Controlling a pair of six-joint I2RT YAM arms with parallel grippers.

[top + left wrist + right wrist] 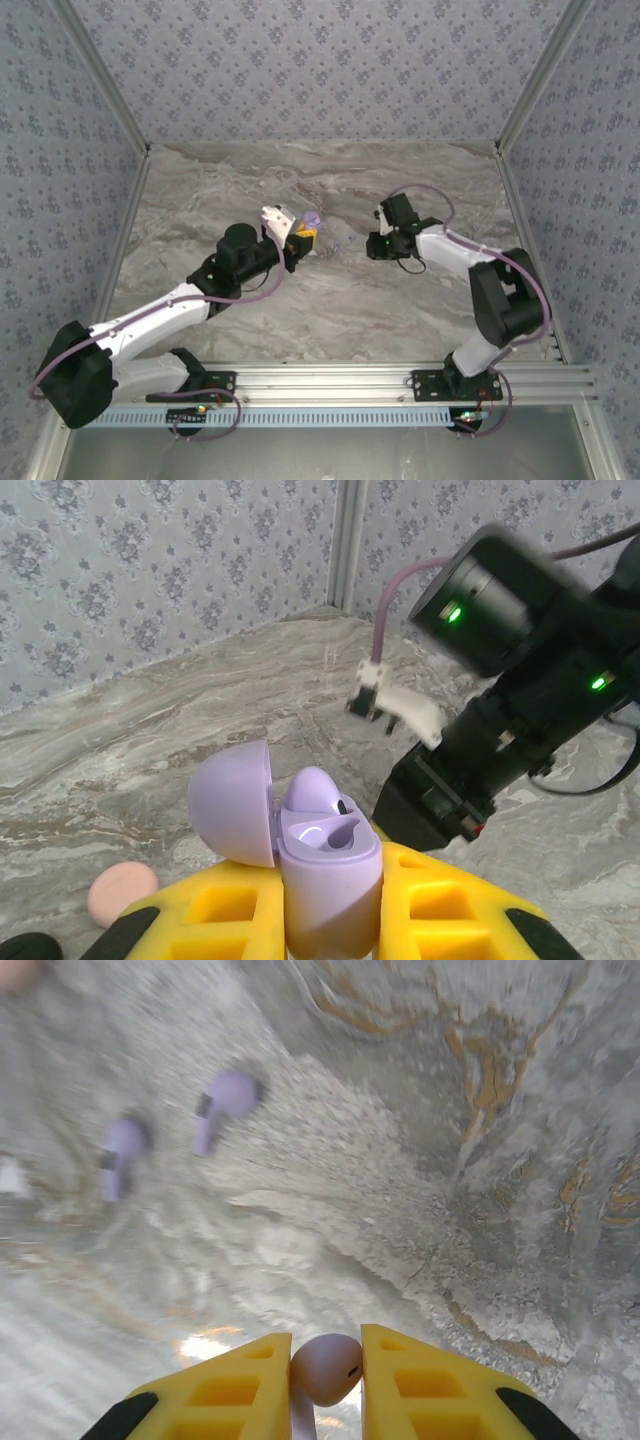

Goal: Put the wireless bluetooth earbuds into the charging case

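From the left wrist: left gripper (330, 925) clamped on an open lilac charging case (328, 865), lid (235, 800) tipped back, one lilac earbud (312, 788) seated inside; lower left, a pink disc (120, 892), perhaps another case. From the right wrist: right gripper (325, 1348) pinching a second earbud (322, 1370) at bottom centre; two loose earbuds (228, 1100) (122, 1145) blurred, upper left, on marble table (480, 1210).

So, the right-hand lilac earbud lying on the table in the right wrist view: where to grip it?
Probably its rounded head, from straight above: that earbud lies flat on the table, stem trailing to one side, with free space around it. Blur hides finer detail.
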